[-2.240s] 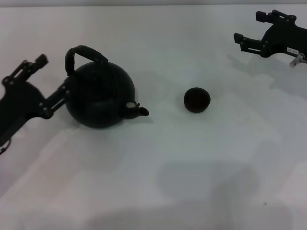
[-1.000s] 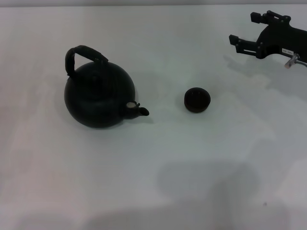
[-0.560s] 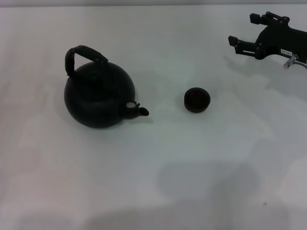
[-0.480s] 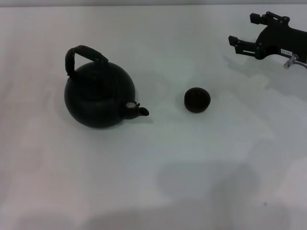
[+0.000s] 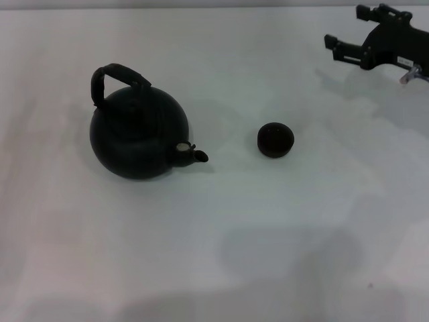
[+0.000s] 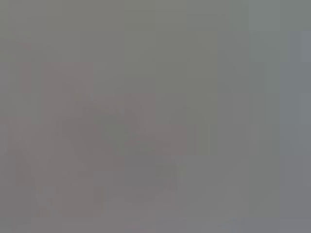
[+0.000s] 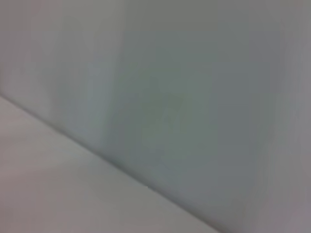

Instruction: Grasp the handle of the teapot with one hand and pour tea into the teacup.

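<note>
White tabletop (image 5: 221, 228) fills the head view. Teapot (image 5: 139, 133) sits upright at 9 o'clock, handle (image 5: 110, 77) arched over it, spout aimed at teacup (image 5: 275, 139) (well apart, just right of centre). Right tool (image 5: 350, 33) hovers at 2 o'clock, fingers spread wide, holding nothing. Left wrist view: grey blur. Right wrist view: pale blurred surfaces only.

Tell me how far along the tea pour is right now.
Nothing visible confirms a pour. The teapot stands upright on the table, its handle unheld, spout toward the teacup, which sits apart from it. In hand: nothing; the right gripper is at the table's far right corner with jaws open and empty, and the left gripper is out of view. Whether the cup holds tea cannot be told. Left: only to draw the arms back.
</note>
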Robot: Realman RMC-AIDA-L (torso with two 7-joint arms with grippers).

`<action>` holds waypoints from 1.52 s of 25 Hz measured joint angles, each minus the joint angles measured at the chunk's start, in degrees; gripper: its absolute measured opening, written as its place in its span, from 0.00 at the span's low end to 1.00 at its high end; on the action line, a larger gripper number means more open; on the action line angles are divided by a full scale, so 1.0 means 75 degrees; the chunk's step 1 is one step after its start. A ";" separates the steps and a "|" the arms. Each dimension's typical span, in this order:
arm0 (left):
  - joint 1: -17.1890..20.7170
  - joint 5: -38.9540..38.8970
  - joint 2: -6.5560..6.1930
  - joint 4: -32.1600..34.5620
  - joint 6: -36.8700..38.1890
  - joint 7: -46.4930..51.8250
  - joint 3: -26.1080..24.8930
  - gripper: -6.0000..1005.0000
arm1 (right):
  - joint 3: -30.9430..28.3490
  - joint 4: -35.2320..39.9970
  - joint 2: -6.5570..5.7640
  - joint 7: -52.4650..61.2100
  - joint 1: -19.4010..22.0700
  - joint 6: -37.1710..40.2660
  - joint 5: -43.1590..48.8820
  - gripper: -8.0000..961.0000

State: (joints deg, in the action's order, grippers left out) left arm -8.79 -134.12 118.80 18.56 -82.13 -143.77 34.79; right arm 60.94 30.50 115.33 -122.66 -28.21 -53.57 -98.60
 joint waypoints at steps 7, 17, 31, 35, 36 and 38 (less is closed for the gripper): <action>-0.0117 -0.0132 -0.0010 -0.0006 0.0200 -0.0203 -0.0161 0.74 | -0.0005 -0.0016 -0.0006 -0.0003 -0.0016 0.0153 -0.0063 0.90; -0.0130 0.0645 -0.0364 0.0119 0.0607 0.1728 -0.0165 0.74 | 0.0075 -0.0024 -0.0003 0.0035 0.0086 0.0070 -0.0048 0.90; -0.0103 0.0590 0.0042 0.0387 0.0388 -0.0157 -0.0143 0.74 | 0.0078 -0.0023 0.0029 0.0035 0.0157 0.0030 -0.0294 0.90; -0.0128 0.0589 0.0049 0.0323 0.0392 -0.0512 -0.0138 0.74 | 0.0043 -0.0024 0.0032 0.0012 0.0228 0.0010 -0.0530 0.90; -0.0139 0.0590 0.0050 0.0309 0.0401 -0.0530 -0.0141 0.74 | 0.0025 -0.0023 0.0032 0.0000 0.0245 0.0007 -0.0589 0.90; -0.0164 0.0590 0.0049 0.0244 0.0427 -0.0626 -0.0163 0.74 | 0.0011 -0.0068 0.0032 -0.0107 0.0272 0.0004 -0.0837 0.90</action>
State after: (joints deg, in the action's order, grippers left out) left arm -10.02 -129.70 119.17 20.40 -78.93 -148.46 33.56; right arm 61.02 29.99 115.57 -123.46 -26.17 -53.54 -104.88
